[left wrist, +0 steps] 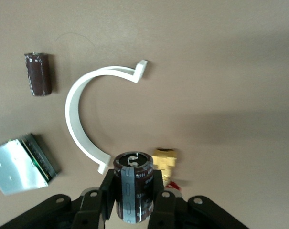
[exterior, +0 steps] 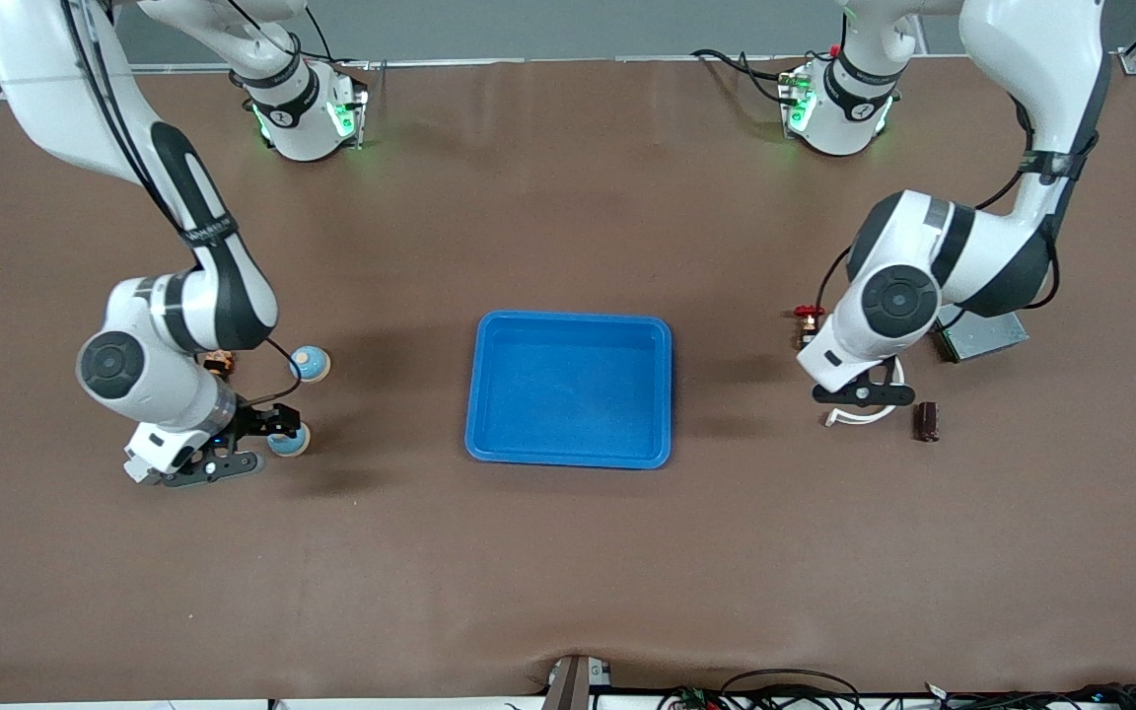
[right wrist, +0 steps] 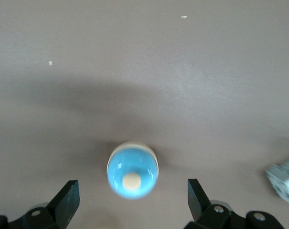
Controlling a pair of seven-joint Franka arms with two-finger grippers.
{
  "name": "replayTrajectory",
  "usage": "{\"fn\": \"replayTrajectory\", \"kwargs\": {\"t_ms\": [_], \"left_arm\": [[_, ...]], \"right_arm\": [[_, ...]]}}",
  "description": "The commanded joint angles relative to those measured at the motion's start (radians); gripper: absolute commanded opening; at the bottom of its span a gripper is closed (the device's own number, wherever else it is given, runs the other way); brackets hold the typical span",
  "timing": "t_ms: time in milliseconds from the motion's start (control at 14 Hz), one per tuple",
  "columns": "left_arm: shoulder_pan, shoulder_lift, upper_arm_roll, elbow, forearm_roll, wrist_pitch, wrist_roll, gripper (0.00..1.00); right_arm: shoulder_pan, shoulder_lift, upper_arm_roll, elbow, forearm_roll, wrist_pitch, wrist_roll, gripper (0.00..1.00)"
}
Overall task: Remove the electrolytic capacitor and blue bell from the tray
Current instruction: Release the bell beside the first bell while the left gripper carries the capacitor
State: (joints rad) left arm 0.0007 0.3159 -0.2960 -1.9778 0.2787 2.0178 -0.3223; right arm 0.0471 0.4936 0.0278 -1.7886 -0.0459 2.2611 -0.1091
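Observation:
My left gripper (exterior: pixel 864 394) is shut on a dark capacitor with a grey stripe (left wrist: pixel 133 186), held above a white curved clip (left wrist: pixel 87 119); this capacitor is hidden in the front view. A second dark capacitor (exterior: pixel 926 421) lies on the table beside the clip, also in the left wrist view (left wrist: pixel 38 74). My right gripper (exterior: pixel 250 442) is open and low over the table. A blue bell with a cream knob (right wrist: pixel 133 170) sits just ahead of its spread fingers (right wrist: pixel 68 202), untouched; it also shows in the front view (exterior: pixel 288 440). A second blue bell (exterior: pixel 311 363) stands farther from the front camera.
A blue tray (exterior: pixel 570 456) sits at the table's middle. By the left arm lie the white clip (exterior: pixel 864 415), a brass part with a red tip (exterior: pixel 808 320) and a silver box (exterior: pixel 980 335). A small orange part (exterior: pixel 218 362) lies by the right arm.

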Motion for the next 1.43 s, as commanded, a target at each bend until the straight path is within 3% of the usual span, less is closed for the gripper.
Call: {"fn": "replayTrajectory", "kwargs": {"t_ms": [0, 356, 713, 1354], "left_arm": [[0.051, -0.026, -0.009, -0.091, 0.045, 0.128, 0.066, 0.00], [0.076, 0.040, -0.009, -0.104, 0.065, 0.268, 0.124, 0.00], [0.107, 0.068, -0.009, -0.136, 0.065, 0.375, 0.132, 0.00], [0.122, 0.127, -0.008, -0.142, 0.068, 0.410, 0.137, 0.00]], "right_arm": [[-0.021, -0.052, 0.012, 0.116, 0.014, -0.211, -0.027, 1.00], [-0.023, -0.145, 0.006, 0.242, 0.017, -0.403, -0.014, 1.00], [-0.039, -0.148, 0.003, 0.428, 0.031, -0.623, 0.002, 1.00], [-0.111, -0.231, -0.011, 0.459, 0.024, -0.709, 0.003, 1.00]]}}
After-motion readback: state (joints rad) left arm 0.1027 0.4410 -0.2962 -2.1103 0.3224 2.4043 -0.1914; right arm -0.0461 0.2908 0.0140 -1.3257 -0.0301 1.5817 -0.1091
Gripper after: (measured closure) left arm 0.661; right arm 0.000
